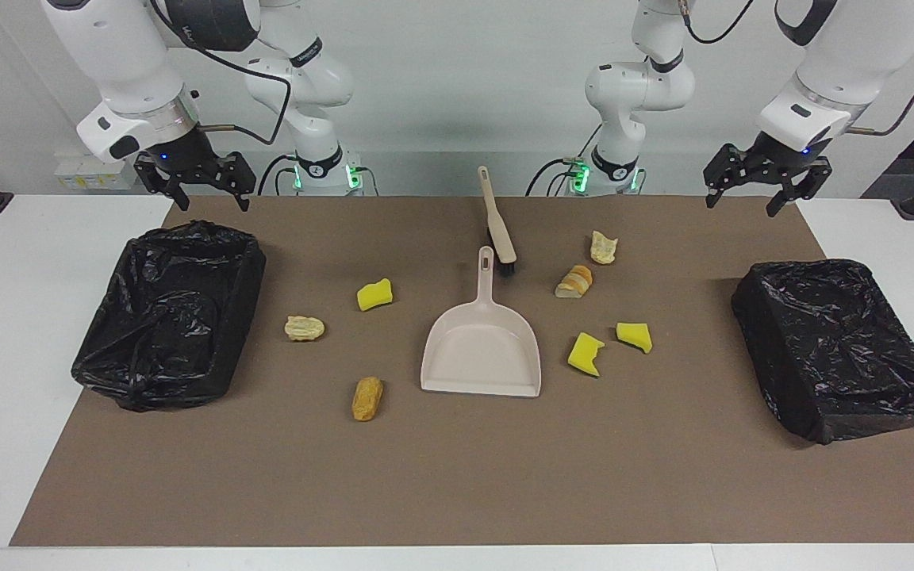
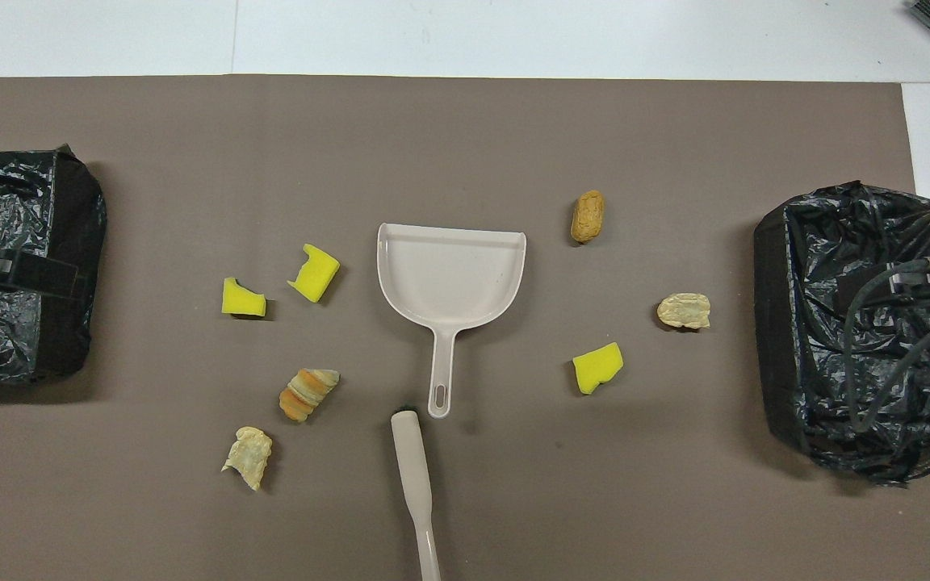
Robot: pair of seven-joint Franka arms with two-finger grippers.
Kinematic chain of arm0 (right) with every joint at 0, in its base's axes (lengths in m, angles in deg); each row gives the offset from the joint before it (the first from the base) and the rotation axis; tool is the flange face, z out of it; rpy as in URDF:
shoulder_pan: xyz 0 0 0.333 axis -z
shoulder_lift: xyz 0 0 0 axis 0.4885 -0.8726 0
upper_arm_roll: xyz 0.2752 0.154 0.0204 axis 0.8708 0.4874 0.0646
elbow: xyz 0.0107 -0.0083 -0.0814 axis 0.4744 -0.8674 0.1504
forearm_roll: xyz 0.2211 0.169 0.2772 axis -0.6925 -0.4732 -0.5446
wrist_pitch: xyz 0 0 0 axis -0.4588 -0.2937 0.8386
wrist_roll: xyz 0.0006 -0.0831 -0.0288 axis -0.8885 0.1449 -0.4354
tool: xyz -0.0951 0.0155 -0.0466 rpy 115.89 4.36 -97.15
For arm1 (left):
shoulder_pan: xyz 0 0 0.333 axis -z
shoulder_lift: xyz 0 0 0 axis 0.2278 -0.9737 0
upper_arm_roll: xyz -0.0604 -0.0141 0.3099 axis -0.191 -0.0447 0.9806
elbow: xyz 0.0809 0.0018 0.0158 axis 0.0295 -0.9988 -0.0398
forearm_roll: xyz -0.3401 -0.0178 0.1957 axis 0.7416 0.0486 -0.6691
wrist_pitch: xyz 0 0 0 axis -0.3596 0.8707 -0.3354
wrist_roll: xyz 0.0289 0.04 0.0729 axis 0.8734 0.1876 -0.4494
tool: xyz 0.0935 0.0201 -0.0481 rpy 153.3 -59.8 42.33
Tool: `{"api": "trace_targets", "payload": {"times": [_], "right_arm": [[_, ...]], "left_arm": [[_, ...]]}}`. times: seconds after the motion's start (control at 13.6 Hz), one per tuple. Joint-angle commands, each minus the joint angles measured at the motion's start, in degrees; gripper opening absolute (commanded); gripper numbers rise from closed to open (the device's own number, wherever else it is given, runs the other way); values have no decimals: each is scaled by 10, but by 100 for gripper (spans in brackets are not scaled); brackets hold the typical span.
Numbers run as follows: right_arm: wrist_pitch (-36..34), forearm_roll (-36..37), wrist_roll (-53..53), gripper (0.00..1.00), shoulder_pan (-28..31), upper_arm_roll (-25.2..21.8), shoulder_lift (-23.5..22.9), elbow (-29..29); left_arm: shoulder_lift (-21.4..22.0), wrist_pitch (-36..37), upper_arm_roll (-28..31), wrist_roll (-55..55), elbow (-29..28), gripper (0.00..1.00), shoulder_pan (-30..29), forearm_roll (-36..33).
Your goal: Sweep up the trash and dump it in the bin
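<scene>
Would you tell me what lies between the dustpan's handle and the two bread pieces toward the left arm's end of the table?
Nothing: between the dustpan handle and the bread pieces there is only bare brown mat, clearest in the overhead view. The brush lies nearer the robots.

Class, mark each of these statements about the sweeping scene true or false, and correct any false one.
1. The dustpan lies empty on the brown mat. True.
2. The brush is held by the left end effector. False: it lies on the mat, nearer to the robots than the dustpan; both end effectors are open and hold nothing.
3. There are three yellow sponge chunks on the mat. True.
4. One bread piece already lies in a bin. False: all four tan pieces are on the mat.
5. A black-lined bin stands at each end of the mat. True.
6. The right end effector rests on the dustpan. False: it hangs up by the bin at its own end.
</scene>
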Motion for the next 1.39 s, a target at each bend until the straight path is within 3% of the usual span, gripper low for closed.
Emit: {"api": "trace_targets", "payload": {"times": [0.0,1.03,1.32], "right_arm": [[-3,-4,-13,100,5,5,-2,8],[-9,-2,-16,100,1,5,6,-1],[10,-16,-38,100,-22,6,-1,-6]], "left_arm": [[10,-8,-4,4,-9,100,-7,3],[10,-8,-4,4,-10,100,-7,3],[10,-9,-4,4,-10,100,-7,3]]}}
